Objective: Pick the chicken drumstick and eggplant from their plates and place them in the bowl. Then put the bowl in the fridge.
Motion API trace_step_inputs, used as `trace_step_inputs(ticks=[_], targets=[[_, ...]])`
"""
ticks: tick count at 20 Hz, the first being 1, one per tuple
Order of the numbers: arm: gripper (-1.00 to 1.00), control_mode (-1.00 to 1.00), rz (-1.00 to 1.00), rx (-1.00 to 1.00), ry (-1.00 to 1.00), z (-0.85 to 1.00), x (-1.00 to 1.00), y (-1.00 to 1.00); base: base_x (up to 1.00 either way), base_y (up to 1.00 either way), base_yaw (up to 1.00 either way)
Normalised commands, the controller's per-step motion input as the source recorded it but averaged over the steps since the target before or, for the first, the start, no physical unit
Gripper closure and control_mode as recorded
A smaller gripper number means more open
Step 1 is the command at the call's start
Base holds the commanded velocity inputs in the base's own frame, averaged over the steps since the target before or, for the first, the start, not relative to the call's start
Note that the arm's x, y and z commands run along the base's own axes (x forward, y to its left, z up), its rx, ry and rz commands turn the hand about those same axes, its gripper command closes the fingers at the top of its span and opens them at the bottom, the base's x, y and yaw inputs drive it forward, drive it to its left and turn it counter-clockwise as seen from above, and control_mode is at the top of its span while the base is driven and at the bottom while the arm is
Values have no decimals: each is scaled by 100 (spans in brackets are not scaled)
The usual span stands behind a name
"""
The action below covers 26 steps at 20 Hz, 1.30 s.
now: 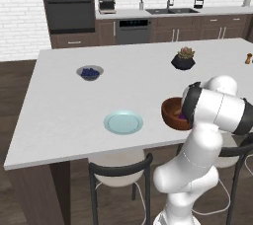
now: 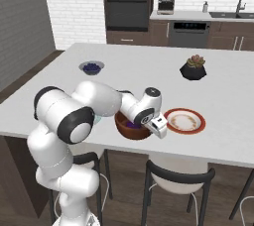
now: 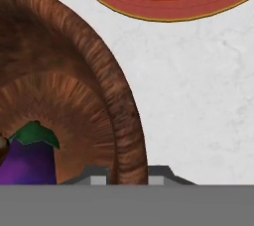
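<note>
Bowl [image 2: 132, 127]: large, deep, round, brown wood with fine radial grain. It stood near the front edge of the white island counter [image 1: 59, 105]. In the left base view it lay at 3 o'clock of the teal plate [image 1: 123, 122]; in the right base view it sat just beside the red-rimmed plate [image 2: 184, 120], at that plate's 9 o'clock.

Eggplant [image 3: 27, 160]: glossy dark purple with a green cap, lying inside the bowl on its floor. A small brown object showed at the hand view's left edge, touching the eggplant; too little was visible to name it.

Plates: the teal one was plain and bare; the red-rimmed one was white-centred with brownish marks.

Gripper [image 3: 128, 176]: jaws closed onto the bowl's rim, one fingertip [image 3: 98, 175] inside the wall and the other outside.

Small grey bowl of blue berries [image 1: 90, 73]: at 11 o'clock of the teal plate, well apart.
</note>
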Motion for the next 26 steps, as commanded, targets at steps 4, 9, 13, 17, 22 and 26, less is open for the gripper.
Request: trace_step_inputs(ticks=[4, 9, 13, 17, 22, 26], targets=[[100, -100, 0, 0, -14, 30, -3, 31, 0, 0, 0], [100, -100, -2, 4, -25, 84, -13, 48, 0, 0, 0], [100, -100, -2, 2, -7, 98, -33, 34, 0, 0, 0], [100, -100, 1, 0, 0, 100, -76, 25, 0, 0, 0], [100, -100, -1, 1, 0, 87, -100, 34, 0, 0, 0], [100, -100, -1, -4, 0, 53, -95, 67, 0, 0, 0]])
